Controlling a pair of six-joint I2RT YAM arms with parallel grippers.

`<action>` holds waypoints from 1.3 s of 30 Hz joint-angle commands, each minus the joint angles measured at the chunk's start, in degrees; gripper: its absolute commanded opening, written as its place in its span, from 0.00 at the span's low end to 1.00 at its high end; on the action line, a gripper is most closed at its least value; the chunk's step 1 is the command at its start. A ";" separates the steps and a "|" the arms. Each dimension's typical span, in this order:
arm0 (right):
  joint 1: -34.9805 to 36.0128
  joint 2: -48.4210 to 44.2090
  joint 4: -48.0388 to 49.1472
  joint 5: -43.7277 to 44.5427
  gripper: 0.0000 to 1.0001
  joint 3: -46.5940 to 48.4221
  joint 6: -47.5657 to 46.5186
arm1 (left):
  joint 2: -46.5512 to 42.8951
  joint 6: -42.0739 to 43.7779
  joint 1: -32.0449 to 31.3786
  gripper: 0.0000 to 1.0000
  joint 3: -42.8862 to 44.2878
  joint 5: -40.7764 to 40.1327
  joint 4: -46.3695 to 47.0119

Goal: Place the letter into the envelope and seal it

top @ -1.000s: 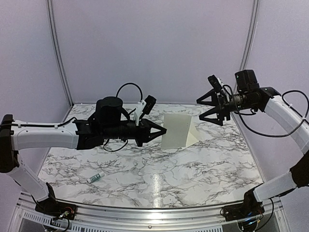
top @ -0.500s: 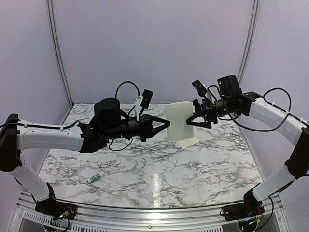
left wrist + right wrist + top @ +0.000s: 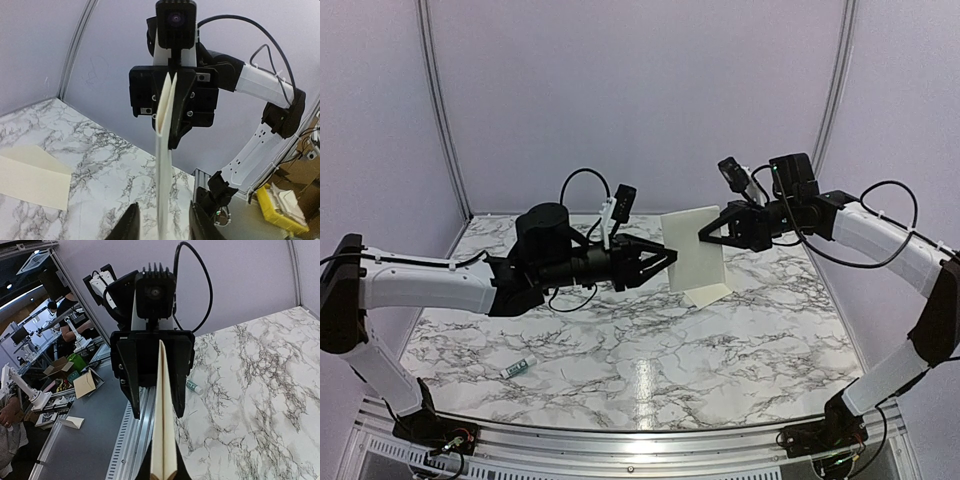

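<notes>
The letter (image 3: 693, 250), a folded white sheet, hangs upright in the air between both arms. My right gripper (image 3: 703, 236) is shut on its right edge, and the right wrist view shows the letter (image 3: 162, 415) edge-on, pinched at my right gripper (image 3: 163, 472). My left gripper (image 3: 670, 258) stands open around the opposite edge. In the left wrist view the letter (image 3: 163, 175) runs between the fingers of the left gripper (image 3: 162, 220) with a gap on each side. The cream envelope (image 3: 708, 296) lies flat on the table below, also visible as the envelope (image 3: 30, 175).
A small white-and-green glue tube (image 3: 518, 367) lies on the marble table (image 3: 620, 340) near the front left, well away from both grippers. Purple walls close in the back and sides. A metal rail (image 3: 640, 440) runs along the near edge.
My right gripper has moved in from the right and shut on the letter's edge. My left gripper, earlier shut on the letter, has opened its jaws.
</notes>
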 commanded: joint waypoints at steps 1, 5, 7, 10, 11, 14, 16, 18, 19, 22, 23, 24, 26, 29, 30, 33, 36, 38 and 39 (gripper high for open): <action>0.24 -0.12 -0.74 -0.63 0.00 0.07 -1.88 | 1.33 -0.53 0.02 0.43 0.68 0.59 2.43; 0.74 -0.41 -2.75 0.82 0.00 0.00 -3.84 | 2.63 -0.64 0.02 0.38 2.07 2.29 2.43; 0.94 -0.72 -3.16 1.52 0.00 -0.15 -4.22 | 3.37 -0.95 0.02 0.34 2.98 2.62 2.54; 1.12 -0.82 -3.64 2.61 0.00 -0.25 -4.61 | 4.41 -1.16 0.02 0.27 4.34 3.31 2.80; 1.11 -0.75 -3.69 2.79 0.00 -0.26 -4.53 | 4.65 -1.18 0.02 0.25 4.71 3.51 2.98; 1.13 -0.57 -3.82 3.38 0.00 -0.34 -4.52 | 5.42 -1.52 0.00 0.16 5.45 4.15 3.58; 1.13 -0.41 -4.02 4.56 0.07 -0.36 -4.67 | 5.73 -1.84 -0.01 0.04 5.37 4.38 4.02; 0.72 -0.11 -5.62 6.21 0.41 0.65 -6.19 | 5.44 -2.23 0.02 0.00 4.71 3.17 4.26; 0.09 0.16 -7.29 6.99 0.52 1.58 -8.15 | 4.95 -2.67 0.02 0.00 3.91 0.87 4.27; -3.53 1.07 -8.96 12.24 0.62 3.28 -11.87 | 2.07 -3.46 0.34 0.00 -0.35 -7.57 4.27; -5.08 1.60 -8.63 14.14 0.63 3.48 -11.83 | 0.70 -3.45 0.58 0.00 -1.70 -9.41 4.23; -6.73 2.38 -8.00 16.37 0.63 3.77 -11.18 | -0.30 -3.57 0.89 0.00 -3.14 -10.68 4.19; -8.64 4.86 -8.21 25.66 0.64 4.80 -10.75 | -2.38 -4.48 1.63 0.00 -5.91 -12.57 4.04; -8.97 9.89 -9.85 41.06 0.63 7.08 -12.03 | -5.93 -5.60 2.75 0.00 -9.72 -14.70 3.16; -9.20 11.76 -10.00 44.71 0.63 7.87 -11.84 | -7.30 -5.23 2.92 0.00 -10.76 -15.29 2.60; -10.25 17.50 -10.32 51.39 0.61 9.94 -10.78 | -11.06 -3.06 3.09 0.00 -13.26 -17.87 -0.30; -11.24 23.00 -10.28 54.14 0.60 12.31 -10.25 | -14.27 -1.26 3.14 0.00 -15.15 -20.11 -3.07; -11.54 25.83 -10.27 56.32 0.59 14.44 -10.09 | -16.09 -0.27 3.27 0.00 -16.04 -20.42 -4.32; -11.82 27.12 -10.21 56.93 0.59 15.21 -10.06 | -16.80 -0.01 3.27 0.00 -16.47 -20.42 -4.90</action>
